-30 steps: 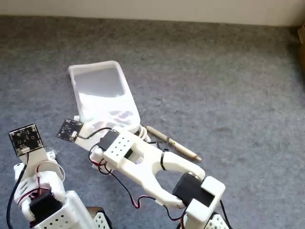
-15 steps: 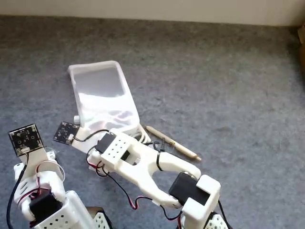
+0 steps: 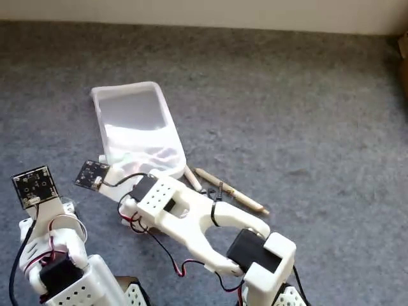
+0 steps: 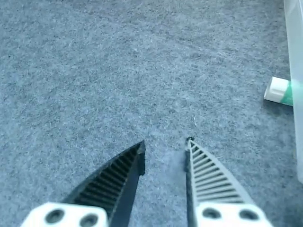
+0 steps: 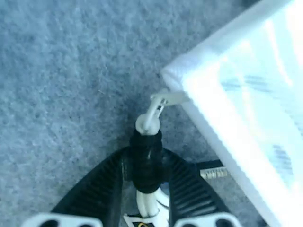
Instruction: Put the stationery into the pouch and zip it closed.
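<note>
One pouch (image 3: 134,124) and one loose beige pen (image 3: 233,192) are seen centrally. The pouch's zip pull is pinched by the outstretched right gripper (image 5: 144,160). The left gripper (image 4: 164,149) is held spread.

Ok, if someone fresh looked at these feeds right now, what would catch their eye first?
The translucent pouch lies on the grey carpet, with the right gripper clamped on the black and white zip pull at the pouch's corner. Next, a tan pen lies loose on the carpet beside the pouch, and the left gripper hangs open over bare carpet.

White arms (image 3: 191,220), black ribbed left hand (image 4: 165,141)
</note>
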Controlling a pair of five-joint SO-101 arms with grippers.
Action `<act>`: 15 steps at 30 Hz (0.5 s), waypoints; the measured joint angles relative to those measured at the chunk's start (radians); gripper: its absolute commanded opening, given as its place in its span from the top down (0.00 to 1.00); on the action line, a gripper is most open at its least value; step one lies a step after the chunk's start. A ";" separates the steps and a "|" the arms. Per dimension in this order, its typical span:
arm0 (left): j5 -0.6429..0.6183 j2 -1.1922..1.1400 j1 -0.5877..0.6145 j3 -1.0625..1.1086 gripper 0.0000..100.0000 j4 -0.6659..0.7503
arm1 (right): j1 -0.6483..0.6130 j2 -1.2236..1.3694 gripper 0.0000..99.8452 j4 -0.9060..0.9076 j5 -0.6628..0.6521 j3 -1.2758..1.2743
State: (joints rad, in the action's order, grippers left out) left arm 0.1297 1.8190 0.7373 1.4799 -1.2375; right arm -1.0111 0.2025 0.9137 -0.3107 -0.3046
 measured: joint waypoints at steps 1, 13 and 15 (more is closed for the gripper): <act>0.000 0.000 0.000 0.000 0.85 0.003 | 0.012 0.000 0.99 0.006 0.000 0.002; -0.002 0.000 -0.038 0.000 0.73 0.006 | 0.075 -0.210 0.99 0.075 0.000 0.018; -0.018 0.000 -0.043 0.000 0.73 0.006 | 0.094 -0.249 0.99 0.087 0.000 0.017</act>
State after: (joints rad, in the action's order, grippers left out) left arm 0.1112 1.8190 0.6943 1.4799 -1.2313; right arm -0.9175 -0.0460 1.0012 -0.3107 -0.2877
